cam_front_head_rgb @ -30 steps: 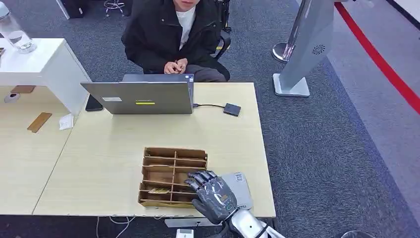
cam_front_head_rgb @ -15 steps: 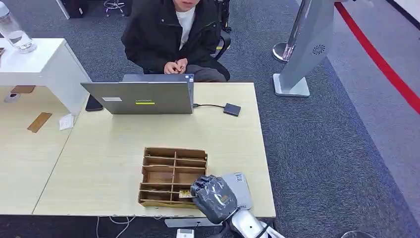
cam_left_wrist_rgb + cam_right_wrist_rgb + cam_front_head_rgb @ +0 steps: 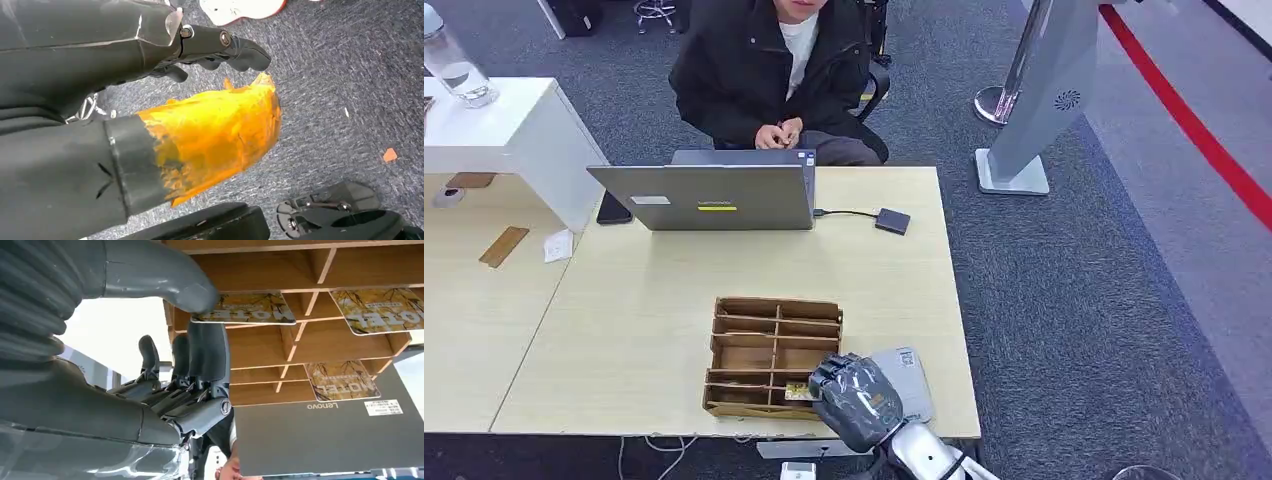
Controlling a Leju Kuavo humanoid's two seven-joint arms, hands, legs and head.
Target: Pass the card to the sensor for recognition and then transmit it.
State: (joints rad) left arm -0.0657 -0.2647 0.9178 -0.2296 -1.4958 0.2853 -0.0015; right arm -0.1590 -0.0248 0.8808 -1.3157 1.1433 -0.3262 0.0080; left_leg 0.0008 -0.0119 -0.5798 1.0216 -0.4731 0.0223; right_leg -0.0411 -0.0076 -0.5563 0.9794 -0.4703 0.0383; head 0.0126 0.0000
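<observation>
The left hand hangs over the carpet, fingers curled together on nothing. At six o'clock on the pale wooden tabletop, the brown wooden compartment tray holds yellow-patterned hotel cards. The right hand pinches one card at the tray's near-right compartment, thumb on top. I judge the pickup barely begun; the small dark sensor, at one o'clock, and the handover remain.

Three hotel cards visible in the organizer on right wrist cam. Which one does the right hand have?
The card pinched between thumb and fingers of the right hand, part-way out of its slot in the wooden organizer. The other two cards lie untouched in their compartments.
</observation>
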